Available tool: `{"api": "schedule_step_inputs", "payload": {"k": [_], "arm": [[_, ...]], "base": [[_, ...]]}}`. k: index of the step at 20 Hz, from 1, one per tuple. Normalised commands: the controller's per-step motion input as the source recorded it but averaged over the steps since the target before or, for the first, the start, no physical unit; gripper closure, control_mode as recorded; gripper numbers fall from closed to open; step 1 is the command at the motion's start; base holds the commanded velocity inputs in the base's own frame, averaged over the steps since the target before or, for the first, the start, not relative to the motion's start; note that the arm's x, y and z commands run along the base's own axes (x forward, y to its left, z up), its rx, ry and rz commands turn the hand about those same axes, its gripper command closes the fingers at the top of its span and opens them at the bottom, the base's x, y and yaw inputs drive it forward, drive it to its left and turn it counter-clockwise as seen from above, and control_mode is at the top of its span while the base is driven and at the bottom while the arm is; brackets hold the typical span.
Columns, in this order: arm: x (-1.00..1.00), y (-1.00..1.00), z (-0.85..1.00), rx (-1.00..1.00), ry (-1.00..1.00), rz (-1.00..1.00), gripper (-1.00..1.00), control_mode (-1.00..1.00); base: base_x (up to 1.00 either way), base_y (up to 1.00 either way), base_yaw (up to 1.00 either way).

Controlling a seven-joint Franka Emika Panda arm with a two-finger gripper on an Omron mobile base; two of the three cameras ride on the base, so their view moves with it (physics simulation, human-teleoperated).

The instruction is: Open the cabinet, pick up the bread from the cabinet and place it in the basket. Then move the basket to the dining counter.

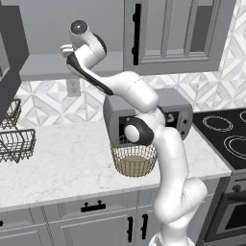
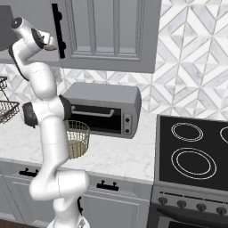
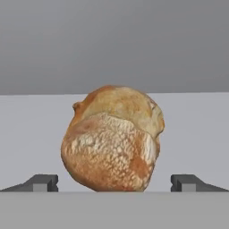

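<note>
On the pale grey cabinet shelf [image 3: 192, 134], a golden-brown crusty bun [image 3: 112, 141] is sitting directly ahead between the spread-apart gripper [image 3: 114, 182] fingertips [image 3: 41, 182].

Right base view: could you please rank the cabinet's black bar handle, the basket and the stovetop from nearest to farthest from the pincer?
1. Cabinet handle: nearest, beside the raised pincer, upper left.
2. Basket: lower down on the counter, by the arm, in front of the toaster oven.
3. Stovetop: farthest, at the far right.
</note>
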Motion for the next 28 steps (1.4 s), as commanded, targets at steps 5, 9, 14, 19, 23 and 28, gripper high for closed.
{"api": "schedule_step_inputs", "payload": {"k": [5,9,14,19,23,28], "arm": [[0.21,0.0,0.0,0.0,0.0,0.0,-1.0,-1.0],[0.21,0.01,0.0,0.0,0.01,0.0,-1.0,-1.0],[0.19,0.01,0.0,0.0,0.01,0.0,-1.0,-1.0],[0.08,0.02,0.0,0.0,0.01,0.0,1.0,-1.0],[0.0,0.0,0.0,0.0,0.0,0.0,1.0,-1.0],[-0.22,0.01,-0.02,0.0,0.0,0.0,1.0,-1.0]], "base": [[0.0,0.0,0.0],[0.0,0.0,0.0],[0.0,0.0,0.0],[0.0,0.0,0.0],[0.0,0.0,0.0],[0.0,0.0,0.0]]}}
